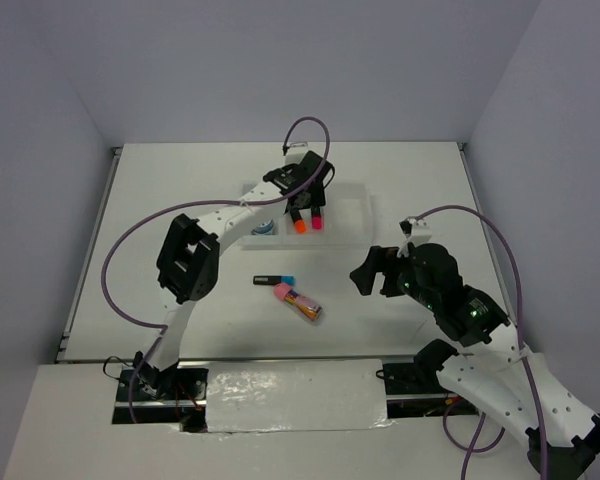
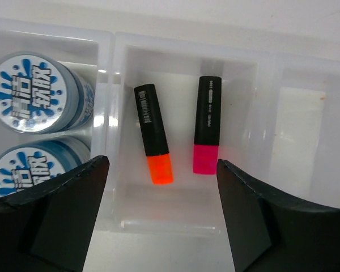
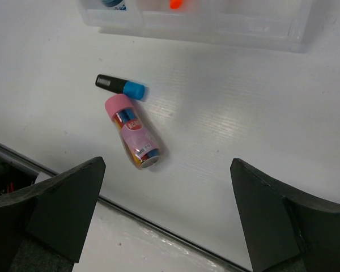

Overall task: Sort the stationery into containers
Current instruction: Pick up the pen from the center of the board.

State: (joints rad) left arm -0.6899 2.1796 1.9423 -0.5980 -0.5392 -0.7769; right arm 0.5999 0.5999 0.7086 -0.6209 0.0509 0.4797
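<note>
Item: left pincer (image 2: 161, 170), jaws apart and holding nothing, over the tray's (image 2: 110, 85) middle compartment, where the orange marker (image 2: 153, 136) and pink marker (image 2: 207, 124) lie side by side; discs (image 2: 28, 93) in the left one. Item: right pincer (image 3: 167, 164), jaws wide, to the right of the blue marker (image 3: 120, 86) and bundle (image 3: 133, 133) on the table. Risk, as I judge it: those two lie touching or nearly so, and closing on one could drag the other; my left fingers could clip a divider when lifting.

My left gripper (image 2: 162, 164) hangs over the white tray (image 2: 187, 50), jaws wide apart and gripping nothing. In the middle compartment, the orange-capped marker (image 2: 152, 127) and the pink-capped marker (image 2: 207, 116) lie side by side, not touching. Two blue-white discs (image 2: 31, 93) occupy the compartment at frame left.
</note>
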